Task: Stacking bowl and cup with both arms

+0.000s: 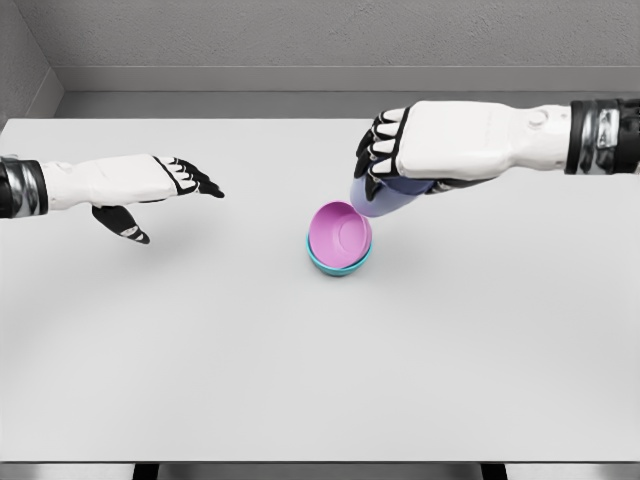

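right hand (pixel 400 150) grips smooth cylindrical cup (pixel 385 197)

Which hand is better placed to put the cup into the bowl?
The right hand. It already grips the cup, tilted just above and behind the bowl. The left hand is open, holds nothing, and hovers well off to the bowl's left.

The bowl (pixel 340 238) is pink and sits inside a teal one. The cup (pixel 385 196) is lavender-blue, darker at its upper part. Both hands, left (pixel 150 190) and right (pixel 420 145), are white with black fingers marked by white patches. The tabletop (pixel 320 370) is plain pale grey; the wall (pixel 320 35) is speckled grey.
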{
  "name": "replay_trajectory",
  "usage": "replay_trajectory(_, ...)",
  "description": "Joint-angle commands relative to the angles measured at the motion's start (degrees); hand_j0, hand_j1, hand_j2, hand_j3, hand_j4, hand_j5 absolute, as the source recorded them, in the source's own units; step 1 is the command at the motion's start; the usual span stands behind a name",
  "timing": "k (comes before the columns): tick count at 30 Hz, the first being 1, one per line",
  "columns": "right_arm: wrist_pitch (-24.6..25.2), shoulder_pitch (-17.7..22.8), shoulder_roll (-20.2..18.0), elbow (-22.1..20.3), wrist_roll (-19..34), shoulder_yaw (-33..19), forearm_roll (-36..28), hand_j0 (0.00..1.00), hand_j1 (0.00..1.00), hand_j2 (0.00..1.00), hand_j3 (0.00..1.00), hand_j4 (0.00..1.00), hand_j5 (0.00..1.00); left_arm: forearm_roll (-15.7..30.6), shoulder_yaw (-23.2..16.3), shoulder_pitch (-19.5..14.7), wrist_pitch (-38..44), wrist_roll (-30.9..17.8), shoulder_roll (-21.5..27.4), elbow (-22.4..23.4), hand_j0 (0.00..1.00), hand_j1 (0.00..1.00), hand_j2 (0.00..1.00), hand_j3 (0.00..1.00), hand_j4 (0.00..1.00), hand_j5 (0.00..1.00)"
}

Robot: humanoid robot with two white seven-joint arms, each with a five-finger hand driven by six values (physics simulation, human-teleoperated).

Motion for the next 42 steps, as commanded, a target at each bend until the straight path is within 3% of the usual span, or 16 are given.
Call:
replay_trajectory(1,0.2,-0.1,1.4,-0.5,-0.1,0.8,-0.3,0.58,0.58,0.58,0.58,0.58,0.58,0.3,0.0,0.0,0.2,0.0,0.0,0.0,1.0,1.0,1.0,1.0,1.0,1.0)
replay_trajectory(14,0.2,-2.6,7.4,-0.5,-0.1,7.5,-0.2,0.58,0.58,0.58,0.58,0.58,0.58,0.3,0.0,0.1,0.2,0.0,0.0,0.1,1.0,1.0,1.0,1.0,1.0,1.0)
replay_trajectory(30,0.2,-2.1,7.5,4.9,-0.1,7.6,-0.1,0.6,0.6,0.6,0.6,0.6,0.6,0.3,0.0,0.1,0.2,0.0,0.0,0.0,1.0,1.0,1.0,1.0,1.0,1.0)
replay_trajectory(42,0.2,-1.5,7.4,6.2,-0.1,9.7,0.4,0.6,0.6,0.6,0.6,0.6,0.6,0.3,0.0,0.1,0.2,0.0,0.0,0.0,1.0,1.0,1.0,1.0,1.0,1.0)
